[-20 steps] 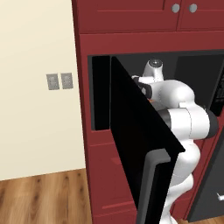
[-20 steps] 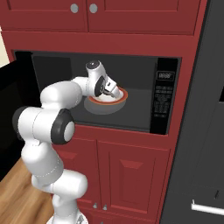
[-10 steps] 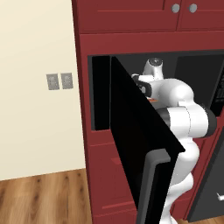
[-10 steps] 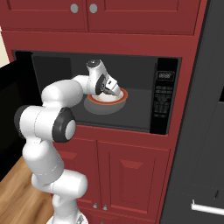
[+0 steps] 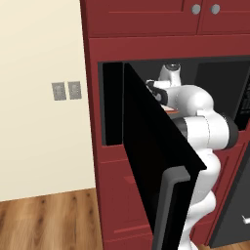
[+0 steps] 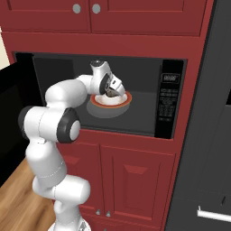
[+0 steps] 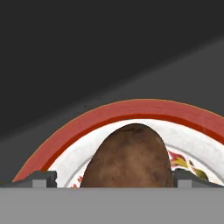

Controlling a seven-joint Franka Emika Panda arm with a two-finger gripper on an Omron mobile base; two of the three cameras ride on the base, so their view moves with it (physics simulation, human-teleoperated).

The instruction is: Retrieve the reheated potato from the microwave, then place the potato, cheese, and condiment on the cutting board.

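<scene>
Over on the left a cream wall [image 5: 39, 122] carries two grey switch plates [image 5: 67, 91], with wood flooring [image 5: 49, 219] running beneath it. Next comes the dark red cabinetry [image 6: 135, 40] that frames the microwave [image 6: 171, 106], whose wide black door [image 5: 151, 161] stands swung out toward me, its grey bar handle [image 5: 166, 210] at the near edge. The white arm [image 6: 49, 126] rises in front of the lower cupboard doors and bends into the open cavity, where the gripper [image 6: 109, 92] hangs tilted down over a bowl [image 6: 121, 101] with a red-orange rim sitting on the dark microwave floor. Seen from the hand, the potato [image 7: 129, 159] lies brown and rounded in that bowl's white, patterned inside, and the two dark fingertips [image 7: 41, 178] stand spread wide apart, one on each side of it, near its flanks but not pressed against it, so nothing is grasped. Further right, the microwave's black control panel [image 6: 166, 103] runs down the side of the opening, and beyond the cabinetry stands a dark appliance front [image 6: 212, 135] with a pale bar handle [image 6: 214, 215] low down.
</scene>
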